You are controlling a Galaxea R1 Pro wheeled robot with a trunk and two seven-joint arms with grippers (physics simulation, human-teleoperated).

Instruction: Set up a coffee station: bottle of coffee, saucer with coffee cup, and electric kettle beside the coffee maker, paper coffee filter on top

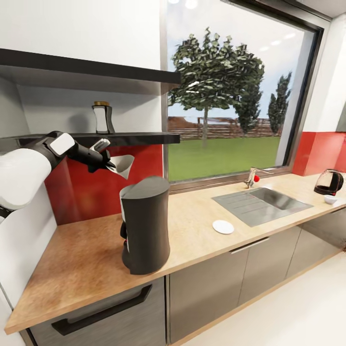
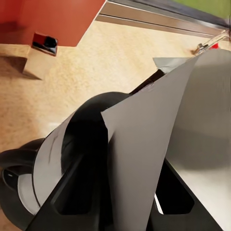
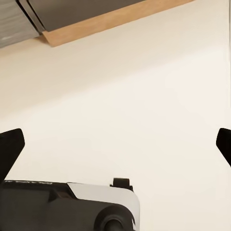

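We grip the white cone-shaped paper coffee filter (image 1: 122, 166) in our left jaws (image 1: 108, 163), just above and behind the dark grey plastic coffee maker (image 1: 145, 224) on the wooden worktop (image 1: 91, 259). This is the filter step; next we should lower it onto the top. Our right jaws (image 3: 115, 144) hang spread over pale floor. Beyond: white round saucer (image 1: 223, 227), dark glass electric kettle (image 1: 328, 182).

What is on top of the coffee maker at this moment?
Nothing rests on the coffee maker yet. The left tool holds the paper coffee filter in the air just above its top. The filter hides part of the top in the wrist view.
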